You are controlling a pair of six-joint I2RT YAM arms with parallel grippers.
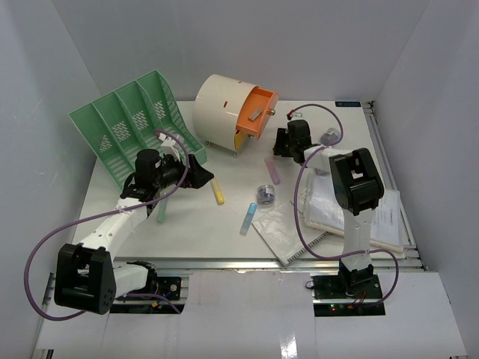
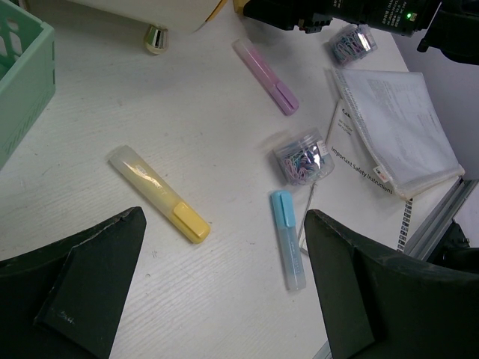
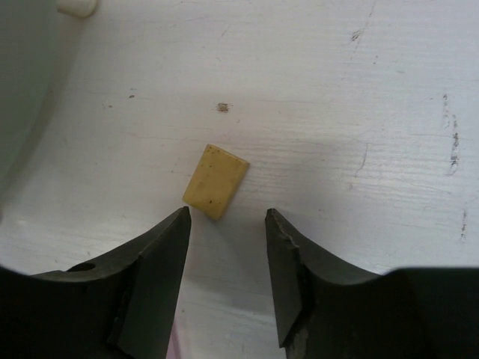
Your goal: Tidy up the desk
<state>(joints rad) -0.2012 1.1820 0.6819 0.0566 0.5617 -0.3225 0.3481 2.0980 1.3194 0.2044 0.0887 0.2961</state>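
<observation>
The white desk (image 1: 194, 228) carries scattered stationery. A yellow highlighter (image 1: 218, 192) (image 2: 159, 194), a blue highlighter (image 1: 248, 218) (image 2: 287, 238) and a purple highlighter (image 1: 272, 170) (image 2: 266, 76) lie near its middle. My left gripper (image 1: 202, 176) (image 2: 224, 218) hovers open over bare desk beside the yellow one, holding nothing. My right gripper (image 1: 281, 143) (image 3: 227, 215) is open near the drum drawer unit. A small tan eraser (image 3: 216, 181) lies flat just beyond its fingertips, untouched.
A green file rack (image 1: 127, 123) stands back left and a cream drum drawer unit (image 1: 228, 108) with an orange face back centre. Two clear jars of clips (image 1: 266, 194) (image 1: 329, 136) sit near a spiral notebook with papers (image 1: 329, 217). A pale green marker (image 1: 161, 211) lies under the left arm.
</observation>
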